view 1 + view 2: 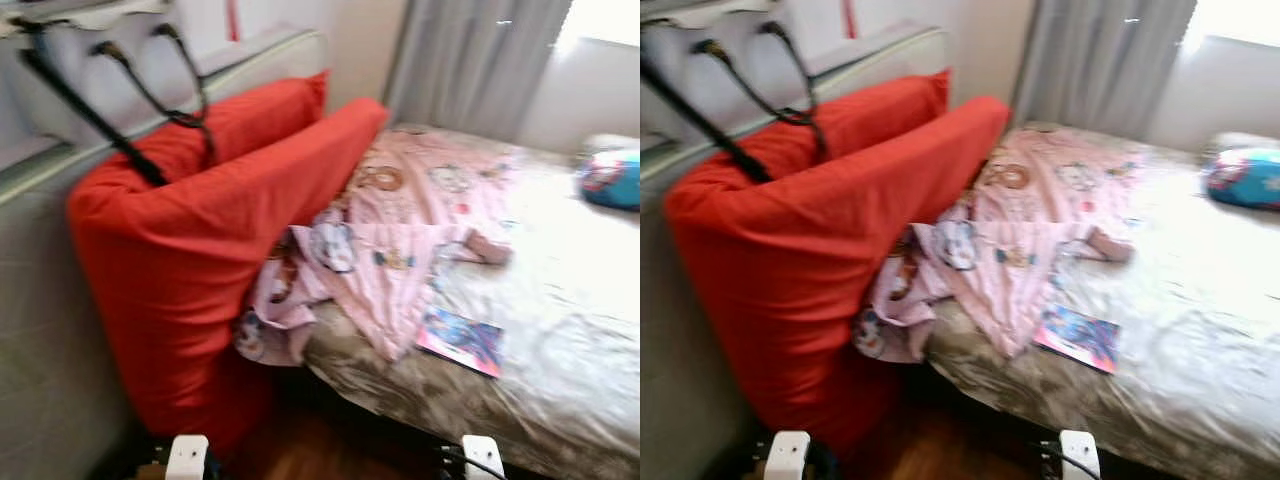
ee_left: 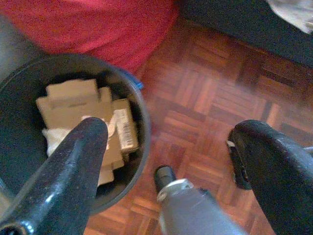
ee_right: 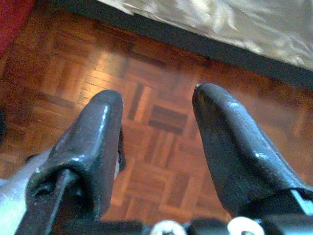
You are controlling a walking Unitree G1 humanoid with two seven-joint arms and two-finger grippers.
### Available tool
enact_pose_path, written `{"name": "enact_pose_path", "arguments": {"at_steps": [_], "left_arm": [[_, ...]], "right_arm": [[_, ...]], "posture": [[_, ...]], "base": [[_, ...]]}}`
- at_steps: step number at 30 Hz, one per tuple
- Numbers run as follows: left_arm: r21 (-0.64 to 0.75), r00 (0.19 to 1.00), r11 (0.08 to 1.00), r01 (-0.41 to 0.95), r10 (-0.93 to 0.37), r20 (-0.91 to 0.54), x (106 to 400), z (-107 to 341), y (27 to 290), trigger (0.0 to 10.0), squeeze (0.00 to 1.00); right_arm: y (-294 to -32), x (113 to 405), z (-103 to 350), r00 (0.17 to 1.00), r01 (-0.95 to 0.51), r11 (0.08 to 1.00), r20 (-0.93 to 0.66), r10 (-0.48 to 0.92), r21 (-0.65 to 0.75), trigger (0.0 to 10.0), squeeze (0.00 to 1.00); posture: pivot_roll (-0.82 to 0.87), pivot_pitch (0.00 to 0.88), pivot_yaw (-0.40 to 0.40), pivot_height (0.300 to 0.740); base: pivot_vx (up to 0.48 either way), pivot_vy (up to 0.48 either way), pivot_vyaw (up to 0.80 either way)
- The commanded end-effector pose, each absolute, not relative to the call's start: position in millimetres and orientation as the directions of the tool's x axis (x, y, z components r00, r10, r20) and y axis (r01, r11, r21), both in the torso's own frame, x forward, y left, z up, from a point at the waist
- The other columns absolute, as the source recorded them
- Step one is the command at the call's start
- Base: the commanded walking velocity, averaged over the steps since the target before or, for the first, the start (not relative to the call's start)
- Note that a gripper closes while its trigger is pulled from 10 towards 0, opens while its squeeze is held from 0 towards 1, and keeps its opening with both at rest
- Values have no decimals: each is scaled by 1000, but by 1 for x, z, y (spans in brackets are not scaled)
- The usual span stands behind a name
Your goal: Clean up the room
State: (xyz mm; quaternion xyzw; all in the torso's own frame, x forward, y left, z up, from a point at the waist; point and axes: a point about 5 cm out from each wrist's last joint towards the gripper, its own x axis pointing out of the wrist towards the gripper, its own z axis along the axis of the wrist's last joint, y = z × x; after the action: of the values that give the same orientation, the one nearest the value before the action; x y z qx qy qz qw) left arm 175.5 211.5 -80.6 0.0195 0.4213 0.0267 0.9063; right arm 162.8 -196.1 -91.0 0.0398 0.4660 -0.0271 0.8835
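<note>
A crumpled pink cartoon-print blanket (image 1: 400,235) lies across the bed (image 1: 560,340), one end hanging off the near edge. A colourful booklet (image 1: 460,342) rests flat near that edge. Two large red cushions (image 1: 200,230) lean against the grey headboard (image 1: 45,330). My left gripper (image 2: 166,137) hangs open and holds nothing, one finger over a black bin (image 2: 139,105) that contains cardboard pieces (image 2: 73,103). My right gripper (image 3: 156,98) is open too, low above the parquet floor (image 3: 161,122) beside the bed's dark base.
Black bag straps (image 1: 130,90) drape over the top of the cushions. A blue patterned object (image 1: 612,178) sits at the bed's far right. Grey curtains (image 1: 470,60) hang behind the bed. The bin stands on the floor against the red cushion.
</note>
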Motion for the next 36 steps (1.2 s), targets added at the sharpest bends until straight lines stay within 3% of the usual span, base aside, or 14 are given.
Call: {"name": "enact_pose_path", "arguments": {"at_steps": [1, 17, 24, 36], "left_arm": [[56, 633, 998, -20, 56, -772, 174, -82, 208, 10000, 0], [63, 636, 998, -7, 53, -770, 175, -81, 209, 10000, 0], [62, 636, 998, -12, 55, -769, 176, -81, 209, 10000, 0], [60, 637, 998, -14, 55, -769, 176, -81, 209, 10000, 0]], "right_arm": [[-199, 163, -90, 569, 89, 995, -822, -23, 34, 10000, 0], [-198, 163, -91, 566, 96, 995, -824, -26, 35, 10000, 0], [-198, 164, -90, 564, 100, 994, -825, -27, 36, 10000, 0], [-200, 164, -90, 568, 110, 994, -822, -41, 26, 10000, 0]], "posture": [[-95, 0, -38, 740], [-93, 0, -35, 740], [-94, 0, -36, 740], [-96, 0, -37, 740]], "base": [[0, -322, 0], [0, -332, 0], [0, -347, -746], [0, -349, -55]]}}
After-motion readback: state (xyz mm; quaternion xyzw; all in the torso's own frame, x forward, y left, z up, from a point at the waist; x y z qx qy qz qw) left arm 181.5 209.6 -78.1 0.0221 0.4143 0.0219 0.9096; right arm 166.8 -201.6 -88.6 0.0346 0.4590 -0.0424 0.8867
